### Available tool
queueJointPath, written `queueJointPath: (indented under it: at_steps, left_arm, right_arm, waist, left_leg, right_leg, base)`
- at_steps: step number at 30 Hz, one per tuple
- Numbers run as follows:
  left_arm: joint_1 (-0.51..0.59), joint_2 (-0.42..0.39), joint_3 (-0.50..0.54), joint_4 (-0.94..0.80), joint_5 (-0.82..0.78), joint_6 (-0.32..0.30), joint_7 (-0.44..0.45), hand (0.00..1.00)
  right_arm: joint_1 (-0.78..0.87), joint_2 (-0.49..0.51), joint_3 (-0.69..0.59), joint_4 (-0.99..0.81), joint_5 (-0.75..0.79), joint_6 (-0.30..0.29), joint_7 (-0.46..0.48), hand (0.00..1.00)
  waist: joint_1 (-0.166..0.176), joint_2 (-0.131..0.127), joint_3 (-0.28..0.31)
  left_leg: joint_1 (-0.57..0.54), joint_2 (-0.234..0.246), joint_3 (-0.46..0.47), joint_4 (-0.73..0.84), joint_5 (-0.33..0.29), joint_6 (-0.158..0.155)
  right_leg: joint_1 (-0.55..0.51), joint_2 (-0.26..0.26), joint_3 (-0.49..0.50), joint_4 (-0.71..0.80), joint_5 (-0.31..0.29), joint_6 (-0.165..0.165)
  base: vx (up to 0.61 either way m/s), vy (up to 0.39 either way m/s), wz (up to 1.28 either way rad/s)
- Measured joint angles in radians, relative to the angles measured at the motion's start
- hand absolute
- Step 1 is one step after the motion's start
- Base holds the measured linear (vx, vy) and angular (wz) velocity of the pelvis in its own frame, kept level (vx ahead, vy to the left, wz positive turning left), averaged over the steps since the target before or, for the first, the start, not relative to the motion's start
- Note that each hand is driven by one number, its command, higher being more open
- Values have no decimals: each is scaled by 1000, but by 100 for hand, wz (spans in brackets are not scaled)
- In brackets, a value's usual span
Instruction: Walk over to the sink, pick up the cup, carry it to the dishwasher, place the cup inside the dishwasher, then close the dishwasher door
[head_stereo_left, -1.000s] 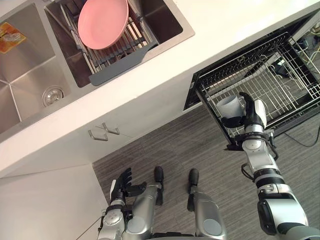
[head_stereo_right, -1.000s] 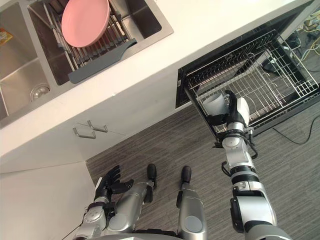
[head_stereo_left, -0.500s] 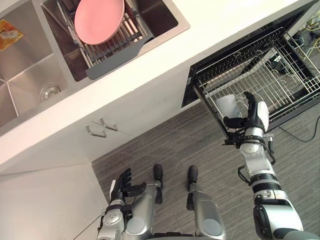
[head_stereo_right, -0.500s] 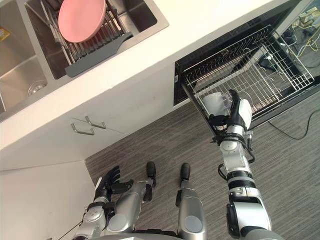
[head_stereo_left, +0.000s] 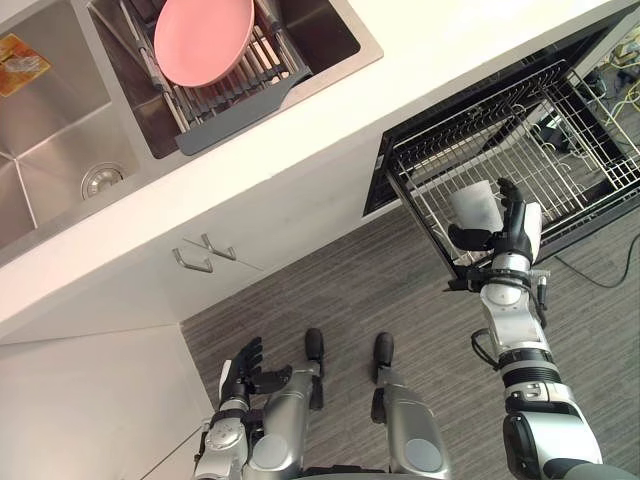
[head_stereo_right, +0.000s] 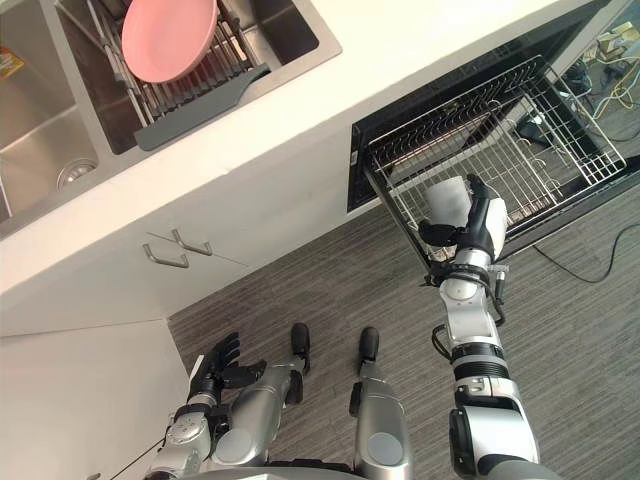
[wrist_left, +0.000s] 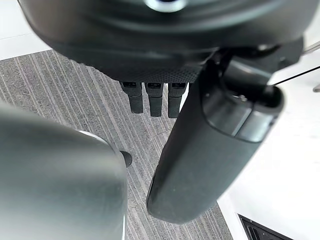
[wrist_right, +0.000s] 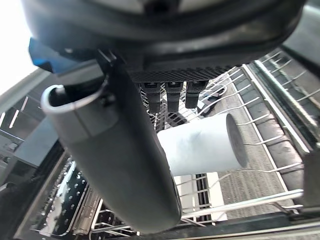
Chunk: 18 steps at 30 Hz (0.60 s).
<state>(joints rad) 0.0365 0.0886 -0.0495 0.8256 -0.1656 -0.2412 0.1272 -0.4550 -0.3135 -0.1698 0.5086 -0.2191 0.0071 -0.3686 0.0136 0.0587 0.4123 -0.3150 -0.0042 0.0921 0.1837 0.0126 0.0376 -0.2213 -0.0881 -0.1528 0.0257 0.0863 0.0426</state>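
A white cup (head_stereo_left: 478, 205) lies tilted on its side at the front left corner of the pulled-out wire dishwasher rack (head_stereo_left: 570, 140). In the right wrist view the cup (wrist_right: 205, 145) rests on the rack wires just past the fingers. My right hand (head_stereo_left: 516, 224) stands upright right beside the cup, open, fingers straight, thumb sticking out below the cup. My left hand (head_stereo_left: 243, 362) hangs low by my side over the floor, open, with its fingers (wrist_left: 155, 97) relaxed.
The white counter runs diagonally across the view, with a steel double sink (head_stereo_left: 60, 130) at the upper left holding a pink plate (head_stereo_left: 205, 40) on a drain rack. Cabinet handles (head_stereo_left: 205, 255) sit under the counter. Cables (head_stereo_left: 615, 75) lie beyond the dishwasher.
One second ago my right hand was open beside the tilted cup in the rack. The hand is still open and the cup still lies on its side in the rack.
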Motion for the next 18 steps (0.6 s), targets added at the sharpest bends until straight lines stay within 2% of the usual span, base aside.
queueJointPath:
  at_steps: [5,10,15,18]
  left_arm:
    - [2,0,0,16,12,20,0,90]
    - [16,-1,3,43,32,29,-1,90]
    - [45,4,5,44,48,39,-3,90]
    - [49,7,5,52,49,44,-8,90]
  right_arm:
    - [101,49,-24,-169,14,-13,-14,90]
    - [241,104,-29,-338,79,-64,-23,90]
    - [318,139,-42,-385,93,-86,17,90]
    - [344,158,-42,-405,122,-89,41,90]
  waist:
    - [-1,-2,-32]
    - [-4,-18,-94]
    - [-9,-36,-148]
    - [-11,-40,-159]
  left_leg:
    - [10,-1,-1,-5,0,0]
    - [67,-5,0,-34,-3,-4]
    - [113,-8,3,-71,-3,-12]
    - [135,-8,2,-84,-2,-12]
  right_leg:
    - [13,0,-2,-9,0,0]
    - [66,-1,-4,-35,-3,3]
    - [106,-2,-6,-57,-10,9]
    - [128,-1,-9,-71,-9,9]
  base:
    - [0,0,0]
    - [0,0,0]
    - [2,4,-1]
    - [44,1,0]
